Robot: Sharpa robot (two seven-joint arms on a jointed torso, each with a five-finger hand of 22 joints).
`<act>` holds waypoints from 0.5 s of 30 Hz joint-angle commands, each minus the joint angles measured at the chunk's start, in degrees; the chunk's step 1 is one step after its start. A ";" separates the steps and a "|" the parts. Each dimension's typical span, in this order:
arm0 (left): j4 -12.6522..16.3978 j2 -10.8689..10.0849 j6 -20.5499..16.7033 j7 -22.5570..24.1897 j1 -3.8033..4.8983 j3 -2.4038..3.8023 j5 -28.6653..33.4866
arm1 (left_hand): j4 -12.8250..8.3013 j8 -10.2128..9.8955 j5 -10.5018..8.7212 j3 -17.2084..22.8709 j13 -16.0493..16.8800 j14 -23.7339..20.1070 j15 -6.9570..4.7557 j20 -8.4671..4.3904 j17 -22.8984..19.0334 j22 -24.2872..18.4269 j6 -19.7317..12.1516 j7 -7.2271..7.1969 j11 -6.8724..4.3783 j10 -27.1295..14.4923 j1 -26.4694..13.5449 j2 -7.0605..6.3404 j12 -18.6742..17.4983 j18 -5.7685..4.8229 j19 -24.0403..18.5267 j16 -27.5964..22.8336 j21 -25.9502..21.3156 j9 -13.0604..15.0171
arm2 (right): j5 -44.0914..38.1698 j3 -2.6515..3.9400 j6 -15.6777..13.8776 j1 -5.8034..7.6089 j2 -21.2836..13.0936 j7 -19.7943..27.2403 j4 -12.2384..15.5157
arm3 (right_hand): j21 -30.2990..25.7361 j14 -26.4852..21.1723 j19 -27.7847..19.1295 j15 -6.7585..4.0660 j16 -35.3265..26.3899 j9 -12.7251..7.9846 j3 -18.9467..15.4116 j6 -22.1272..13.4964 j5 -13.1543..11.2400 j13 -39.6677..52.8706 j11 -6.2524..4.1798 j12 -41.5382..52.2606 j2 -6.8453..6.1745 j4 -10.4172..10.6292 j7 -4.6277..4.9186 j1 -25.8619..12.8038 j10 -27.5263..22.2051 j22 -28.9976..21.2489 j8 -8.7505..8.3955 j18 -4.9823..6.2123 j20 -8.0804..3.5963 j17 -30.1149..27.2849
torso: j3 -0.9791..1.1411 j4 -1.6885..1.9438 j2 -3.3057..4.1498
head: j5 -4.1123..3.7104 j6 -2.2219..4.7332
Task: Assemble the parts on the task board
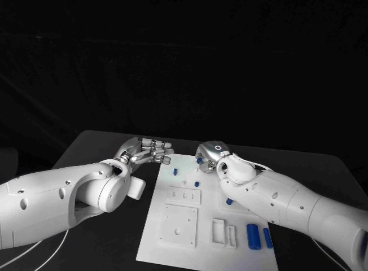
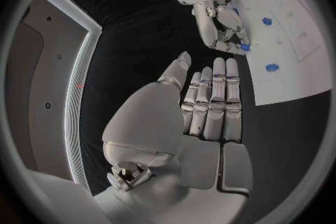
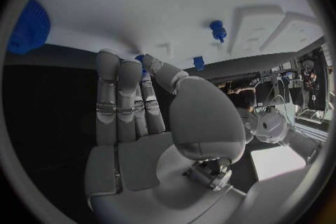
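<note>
My right hand pinched a small blue part at the task board's far edge; left hand hovered flat, holding nothing. Next I judged: seat it.

Left hand flat, empty; right hand pinching

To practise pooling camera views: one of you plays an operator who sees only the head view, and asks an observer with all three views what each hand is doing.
Operator: The right hand's back blocks my view. Is it on a part?
Observer: Yes. In the left wrist view the right hand pinches a small blue part at the task board edge.
Operator: And the left hand?
Observer: The left hand holds nothing. Its fingers lie straight, over the black table.
</note>
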 commanded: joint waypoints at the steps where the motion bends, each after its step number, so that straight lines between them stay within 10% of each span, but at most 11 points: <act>1: 0.10 0.12 0.87 0.13 0.19 0.06 -0.32 | -0.03 -0.15 -0.20 -0.27 0.07 -0.29 0.13 0.08 -0.08 -0.05 -0.40 0.04 0.11 -0.31 -0.41 0.28 -0.20 -0.16 0.49 0.17 -0.20 0.04 | 0.60 -0.01 1.26 -0.01 0.03 0.41 -0.45 | -1.27 -0.07 -0.04 0.75 -0.35 -0.54 -0.92 -2.75 0.41 -0.25 0.92 -0.37 -1.64 -0.09 0.67 -0.30 -3.10 -0.56 0.06 1.51 1.00 -0.25 | -0.07 0.00 -0.02 | 0.02 -0.06; 7: 0.01 0.02 0.81 0.12 0.23 0.06 -0.33 | -0.04 -0.16 -0.21 -0.35 0.08 -0.31 0.14 0.09 -0.08 -0.10 -0.46 0.06 0.15 -0.47 -0.36 0.29 -0.20 -0.15 0.52 0.16 -0.26 0.04 | 2.40 -0.01 -0.24 -0.01 -0.32 1.20 -0.28 | -4.89 -0.15 0.86 2.09 -1.01 -0.55 -12.28 -8.56 0.08 -0.35 3.00 -0.35 -3.45 1.84 -0.61 4.06 -15.19 -2.60 0.11 3.54 2.64 -1.29 | -0.08 -0.07 -0.02 | 0.08 -0.11; 15: -0.10 -0.34 0.73 0.13 0.26 0.06 -0.33 | -0.07 -0.16 -0.21 -0.40 0.07 -0.30 0.15 0.10 -0.08 -0.12 -0.51 0.09 0.20 -0.63 -0.32 0.26 -0.22 -0.14 0.55 0.16 -0.28 0.04 | 4.21 0.02 -2.18 0.02 -3.32 1.58 3.62 | -6.58 -0.25 1.78 1.91 -0.83 -0.58 -12.35 -8.39 0.29 -0.33 2.80 -0.44 -4.06 3.02 -0.32 4.95 -12.56 -2.64 0.05 3.52 2.55 -1.77 | -0.03 -0.18 -0.04 | -0.40 0.06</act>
